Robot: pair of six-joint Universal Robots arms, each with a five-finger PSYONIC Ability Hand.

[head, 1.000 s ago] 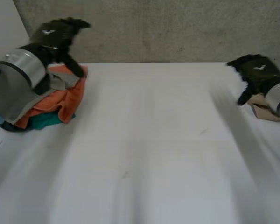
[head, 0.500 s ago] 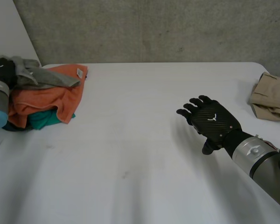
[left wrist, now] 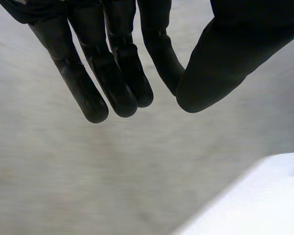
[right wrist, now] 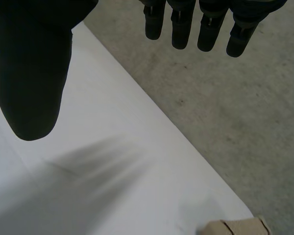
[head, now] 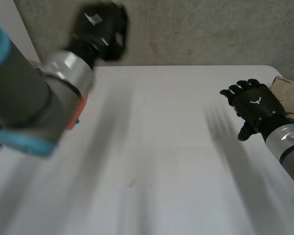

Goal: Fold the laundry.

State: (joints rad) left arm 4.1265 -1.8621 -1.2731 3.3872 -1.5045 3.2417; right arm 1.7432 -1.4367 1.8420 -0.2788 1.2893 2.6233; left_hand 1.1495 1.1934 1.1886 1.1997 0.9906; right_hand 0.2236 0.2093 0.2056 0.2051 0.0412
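My left hand (head: 100, 32) is raised high over the table's back left, its arm crossing in front of the laundry pile. Of that pile only a sliver of orange cloth (head: 80, 110) peeks out beside the arm. In the left wrist view my left hand (left wrist: 117, 73) has its fingers drawn in close to the thumb with nothing between them. My right hand (head: 252, 105) hovers over the table's right side, fingers spread, empty. A folded beige garment (head: 291, 90) lies just behind it at the right edge, and its corner (right wrist: 232, 227) appears in the right wrist view.
The white table (head: 161, 161) stretches bare across the middle and front. A grey concrete wall (head: 196, 29) runs behind its back edge. The table's edge (right wrist: 152, 112) slants under my right hand's fingertips.
My left arm has swung up from the laundry pile and now crosses the view's left, its hand empty. My right hand has drawn back and to the right, towards the beige garment.
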